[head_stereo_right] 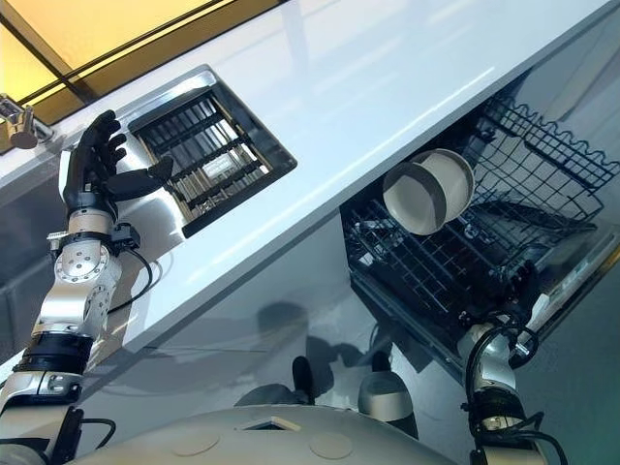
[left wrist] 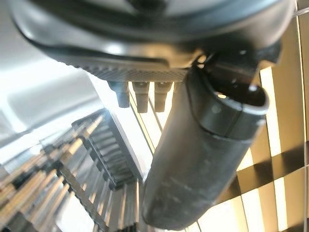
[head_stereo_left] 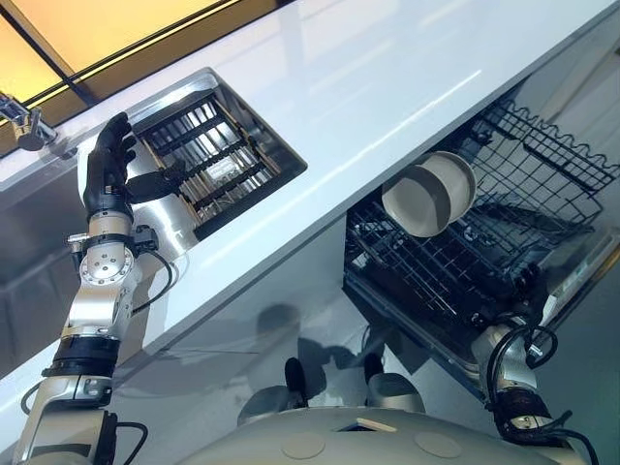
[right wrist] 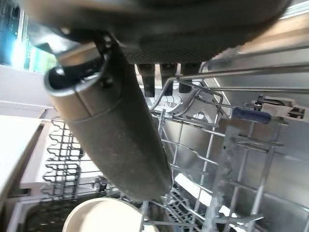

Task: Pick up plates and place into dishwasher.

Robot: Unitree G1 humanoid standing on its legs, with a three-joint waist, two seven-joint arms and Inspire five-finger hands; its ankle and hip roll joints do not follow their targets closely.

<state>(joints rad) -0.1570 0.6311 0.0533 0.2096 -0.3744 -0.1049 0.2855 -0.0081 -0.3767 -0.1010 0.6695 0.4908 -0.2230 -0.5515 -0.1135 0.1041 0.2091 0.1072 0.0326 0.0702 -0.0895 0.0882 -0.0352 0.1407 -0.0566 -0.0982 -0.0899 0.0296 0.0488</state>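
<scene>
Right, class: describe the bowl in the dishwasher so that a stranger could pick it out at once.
Find the long white counter; below its edge the dishwasher's dark wire rack is pulled out. In that rack, close to the counter's edge, a round bowl lies tipped on its side. It is the one pale, solid shape among thin dark wires.
</scene>
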